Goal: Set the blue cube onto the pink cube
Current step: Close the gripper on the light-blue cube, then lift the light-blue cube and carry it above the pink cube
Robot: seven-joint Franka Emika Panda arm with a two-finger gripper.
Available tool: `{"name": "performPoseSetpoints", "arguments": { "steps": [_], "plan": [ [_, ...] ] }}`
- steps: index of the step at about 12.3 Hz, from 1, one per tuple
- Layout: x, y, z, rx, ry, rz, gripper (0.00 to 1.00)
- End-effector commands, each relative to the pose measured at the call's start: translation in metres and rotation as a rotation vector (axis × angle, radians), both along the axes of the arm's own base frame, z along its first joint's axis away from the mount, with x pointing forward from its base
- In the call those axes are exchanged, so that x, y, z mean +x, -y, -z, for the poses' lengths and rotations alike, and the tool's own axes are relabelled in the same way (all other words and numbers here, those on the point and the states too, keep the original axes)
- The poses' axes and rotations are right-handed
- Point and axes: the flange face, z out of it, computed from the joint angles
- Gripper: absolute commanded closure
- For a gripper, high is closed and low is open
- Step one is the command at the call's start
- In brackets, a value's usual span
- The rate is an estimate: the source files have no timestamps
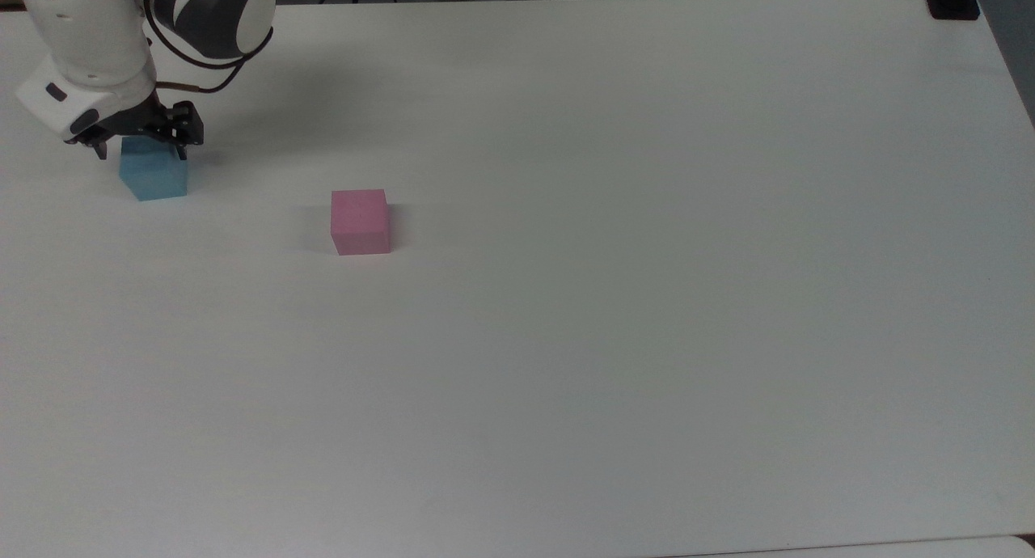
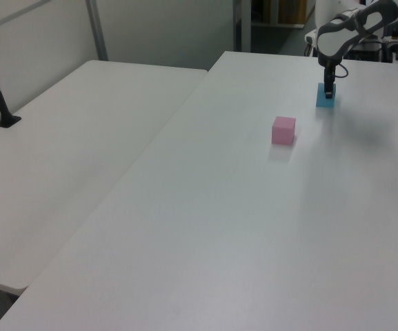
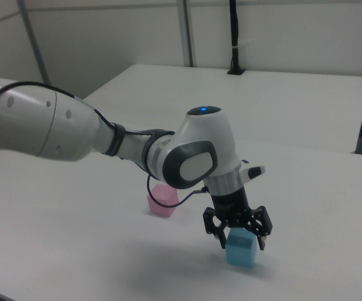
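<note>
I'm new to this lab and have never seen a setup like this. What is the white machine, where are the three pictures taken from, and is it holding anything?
The white machine is a robot arm ending in a black gripper with two fingers. Three fixed cameras watch it: the top view looks down on the white table, while the left view and the right view look across the table from different sides. Two small blocks lie on it, standing apart: the blue cube and the pink cube. The open fingers sit on either side of the blue cube's top, in the right view most clearly. The cube rests on the table, so nothing is lifted yet. The likely next step is closing on it.
</note>
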Motion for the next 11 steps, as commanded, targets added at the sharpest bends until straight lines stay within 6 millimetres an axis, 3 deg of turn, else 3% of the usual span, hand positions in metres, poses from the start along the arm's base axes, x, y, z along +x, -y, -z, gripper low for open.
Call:
{"name": "performPoseSetpoints", "arguments": {
  "steps": [1,2,3,4,7,8,11],
  "plan": [
    [0.004,-0.003,0.006,0.009,0.019,-0.018,0.58],
    [0.005,-0.007,0.003,0.021,0.022,-0.015,0.78],
    [0.006,-0.010,-0.003,0.025,0.030,-0.014,0.79],
    [0.001,-0.011,-0.023,0.047,0.036,-0.008,0.79],
    [-0.027,-0.033,-0.117,0.203,0.056,-0.005,0.79],
    [-0.022,-0.054,-0.143,0.245,0.082,-0.009,0.79],
    [0.016,-0.141,-0.165,0.286,0.098,0.072,0.78]
  ]
}}
